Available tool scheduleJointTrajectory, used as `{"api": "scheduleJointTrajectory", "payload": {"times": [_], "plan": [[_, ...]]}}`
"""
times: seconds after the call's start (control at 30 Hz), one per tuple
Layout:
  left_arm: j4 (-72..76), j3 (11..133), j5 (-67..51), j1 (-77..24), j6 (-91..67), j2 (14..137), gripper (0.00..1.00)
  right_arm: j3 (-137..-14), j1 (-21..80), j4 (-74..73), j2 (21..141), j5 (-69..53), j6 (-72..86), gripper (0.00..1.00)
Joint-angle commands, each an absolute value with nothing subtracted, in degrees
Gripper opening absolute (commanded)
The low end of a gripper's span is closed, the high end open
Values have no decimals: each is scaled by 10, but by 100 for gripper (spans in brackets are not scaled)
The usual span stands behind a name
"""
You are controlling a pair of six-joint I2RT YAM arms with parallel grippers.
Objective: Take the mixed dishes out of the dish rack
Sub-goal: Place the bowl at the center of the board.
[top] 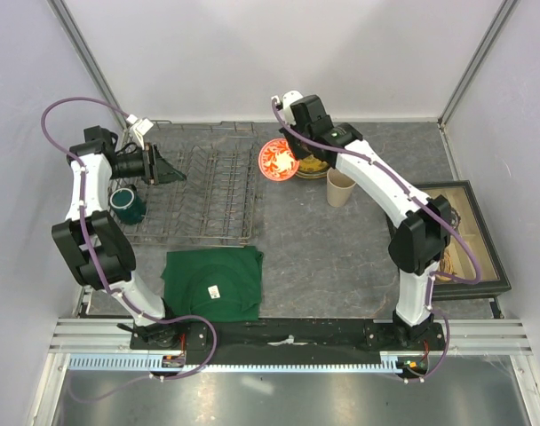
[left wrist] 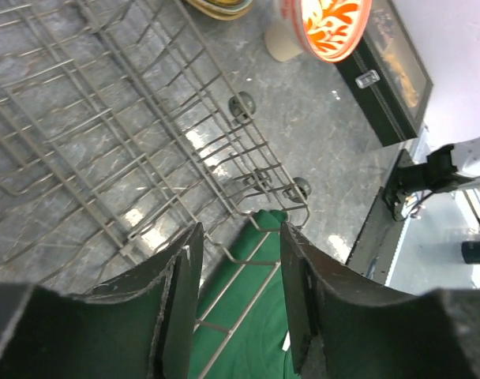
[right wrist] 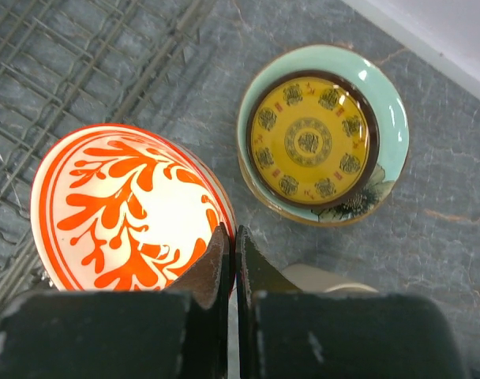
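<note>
Bowl, small red-and-white bowl [top: 277, 160]: carried by my right gripper [right wrist: 230, 237], whose fingers are pinched almost together on its rim, a thin-wall grip that leaves the mouth facing up. It hangs just past the right end of the dish rack [top: 194, 191], clear of the tines, which I read as mid-transfer toward the pieces already set down. Plates: yellow-and-dark patterned plate [right wrist: 313, 140] nested on pale teal plate [right wrist: 386, 103], the edge of a cream floral plate [right wrist: 354, 209] showing under both, stacked right of the rack, presumably to save room. Tall beige cup [top: 340, 187]: upright, right of the rack, just beside the stack. Dark green mug [top: 127, 204]: at the rack's left end, seemingly inside the wires, the one piece I judge left to lift. Left gripper [left wrist: 240, 249]: fingers about half open, holding nothing, poised over the rack near that mug. Bench [top: 332, 257]: grey, stone-patterned, mildly glossy. Also: folded green cloth [top: 212, 282] in front of the rack; black box [top: 470, 235] well to its right. Room: pale panel walls on three sides.
</note>
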State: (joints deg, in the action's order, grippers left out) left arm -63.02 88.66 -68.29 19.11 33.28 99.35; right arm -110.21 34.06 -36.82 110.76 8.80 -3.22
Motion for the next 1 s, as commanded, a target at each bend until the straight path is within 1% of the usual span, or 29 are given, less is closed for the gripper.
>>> {"api": "scheduleJointTrajectory", "payload": {"times": [0.0, 0.27, 0.37, 0.7, 0.97], "plan": [[-597, 883, -655, 192, 301, 969, 57, -1096, 319, -383, 1079, 48, -28, 0], [-565, 882, -617, 191, 286, 951, 65, -1067, 279, -398, 1103, 1, -46, 0], [-561, 878, -610, 189, 282, 947, 67, -1059, 272, -398, 1116, -34, -54, 0], [-562, 872, -619, 187, 283, 949, 68, -1052, 268, -375, 1164, -111, -104, 0], [-564, 870, -622, 185, 288, 948, 68, -1096, 260, -403, 1214, -148, -162, 0]]}}
